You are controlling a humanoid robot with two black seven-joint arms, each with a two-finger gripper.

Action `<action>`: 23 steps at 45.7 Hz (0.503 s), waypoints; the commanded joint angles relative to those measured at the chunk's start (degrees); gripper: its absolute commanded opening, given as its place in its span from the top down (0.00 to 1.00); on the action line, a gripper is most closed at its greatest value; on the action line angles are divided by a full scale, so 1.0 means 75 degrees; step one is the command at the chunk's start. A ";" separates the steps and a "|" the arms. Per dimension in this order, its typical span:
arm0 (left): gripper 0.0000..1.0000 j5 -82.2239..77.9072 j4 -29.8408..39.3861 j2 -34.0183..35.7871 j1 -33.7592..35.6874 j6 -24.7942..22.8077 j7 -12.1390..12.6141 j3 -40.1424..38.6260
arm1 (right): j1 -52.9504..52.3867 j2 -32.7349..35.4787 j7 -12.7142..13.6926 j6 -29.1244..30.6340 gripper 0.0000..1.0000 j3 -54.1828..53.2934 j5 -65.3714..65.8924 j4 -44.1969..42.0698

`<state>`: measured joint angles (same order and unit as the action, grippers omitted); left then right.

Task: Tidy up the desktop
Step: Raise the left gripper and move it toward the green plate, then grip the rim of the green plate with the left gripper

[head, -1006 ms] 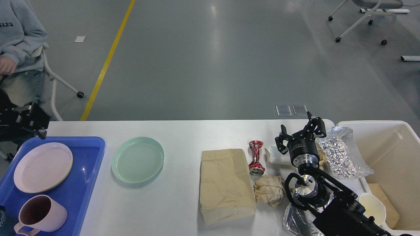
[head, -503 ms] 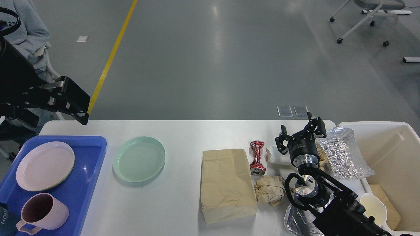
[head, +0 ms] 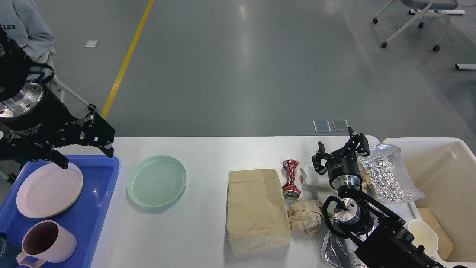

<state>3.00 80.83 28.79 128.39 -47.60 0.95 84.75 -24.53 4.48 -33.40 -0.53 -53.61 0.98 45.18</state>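
The white desktop (head: 208, 219) spans the view. On it lie a green plate (head: 156, 181), a flat brown paper bag (head: 256, 209), a crushed red can (head: 290, 178), a crumpled brown paper ball (head: 305, 215), a white box (head: 312, 177) and crinkled foil (head: 388, 176). My left gripper (head: 86, 150) is open and empty, hovering over the back edge of the blue tray (head: 95, 208), left of the green plate. My right gripper (head: 340, 149) is open and empty above the white box, beside the foil.
The blue tray holds a pink plate (head: 48, 190) and a pink mug (head: 44, 243). A beige bin (head: 446, 178) at the right holds cardboard, and a white bowl (head: 422, 232) stands outside it by its left edge. A clear wrapper (head: 336, 253) lies under my right arm. A seated person (head: 22, 26) is at far left.
My left arm has swung in from the left edge and its gripper now hangs over the tray's back edge. The right arm has not moved.
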 commanded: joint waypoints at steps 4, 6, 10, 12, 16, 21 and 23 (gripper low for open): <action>0.05 0.0173 -0.1764 0.0028 -0.3123 0.1095 -0.0033 -0.1197 | 0.0013 0.0000 0.0000 0.0000 0.00 0.0000 -0.0001 0.0000; 0.06 0.0442 -0.2022 0.0017 -0.3767 0.1505 -0.0033 -0.1571 | 0.0013 0.0000 0.0000 0.0000 0.00 0.0000 -0.0001 0.0000; 0.06 0.1133 -0.2210 -0.0019 -0.4590 0.2326 -0.0021 -0.2065 | 0.0001 -0.0012 0.0000 0.0000 0.00 0.0000 -0.0001 0.0000; 0.06 0.1391 -0.2211 -0.0054 -0.4836 0.2806 -0.0021 -0.2171 | 0.0001 0.0000 0.0000 0.0000 0.00 0.0000 0.0010 0.0000; 0.07 0.2023 -0.2222 -0.0241 -0.5164 0.3919 -0.0021 -0.2206 | 0.0001 0.0000 0.0000 0.0000 0.00 0.0000 -0.0001 0.0000; 0.05 0.2564 -0.2222 -0.0627 -0.5680 0.4857 0.0002 -0.2463 | 0.0013 0.0000 0.0000 0.0000 0.00 0.0000 -0.0001 0.0000; 0.05 0.2576 -0.2211 -0.0780 -0.5949 0.5011 0.0002 -0.2721 | 0.0013 0.0000 0.0000 0.0000 0.00 0.0000 -0.0001 0.0000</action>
<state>19.86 64.17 25.87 88.19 -15.35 0.84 67.71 -24.46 4.48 -33.40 -0.53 -53.61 0.97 45.19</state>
